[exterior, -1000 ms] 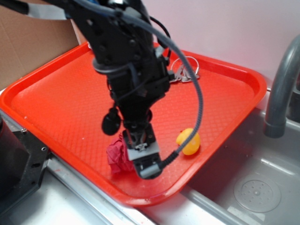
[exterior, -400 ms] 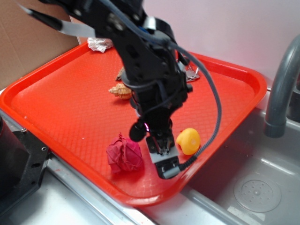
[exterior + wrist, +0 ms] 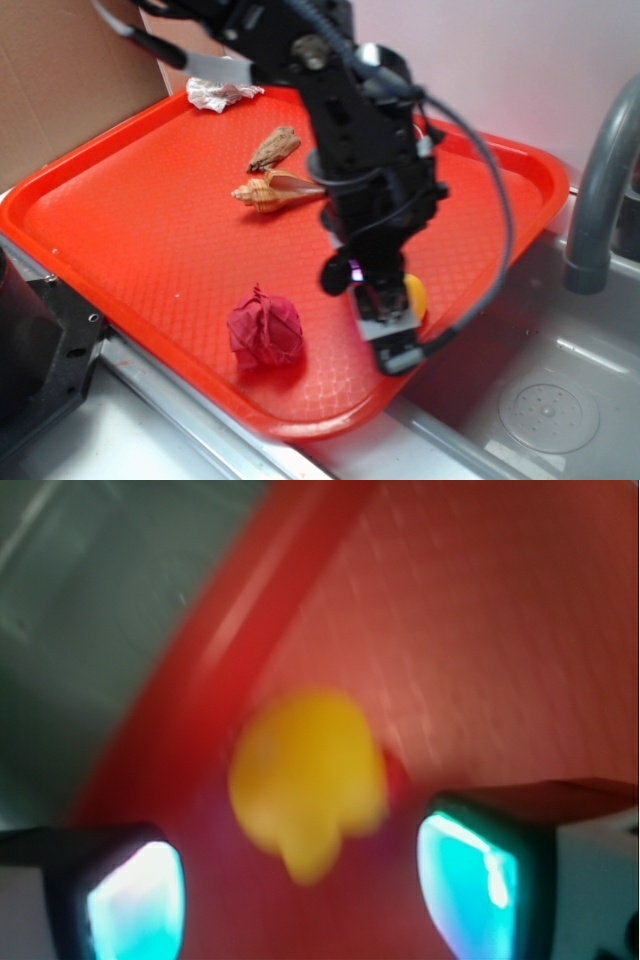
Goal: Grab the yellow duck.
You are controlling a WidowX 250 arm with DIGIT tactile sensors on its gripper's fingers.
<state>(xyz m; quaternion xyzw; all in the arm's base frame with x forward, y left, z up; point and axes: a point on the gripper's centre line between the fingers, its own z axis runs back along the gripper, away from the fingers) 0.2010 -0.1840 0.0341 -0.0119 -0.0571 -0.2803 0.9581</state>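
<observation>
The yellow duck (image 3: 414,294) lies on the red tray (image 3: 130,230) near its front right rim, mostly hidden behind my gripper (image 3: 392,335) in the exterior view. In the wrist view the yellow duck (image 3: 308,778) shows blurred, just ahead of the gap between my two fingers, with a bit of red beak on its right. My gripper (image 3: 300,900) is open and holds nothing; its pads (image 3: 465,880) stand wide to either side.
A dark red wad of cloth (image 3: 265,328) lies left of the gripper. A shell, a piece of driftwood and a crumpled white scrap (image 3: 218,94) sit farther back. The metal sink (image 3: 540,400) and grey faucet (image 3: 600,190) lie right of the tray; cardboard (image 3: 60,80) stands at left.
My arm has swung right, away from the dark red wad, and now hangs over the yellow duck. The shell, driftwood and white scrap have come into view behind it.
</observation>
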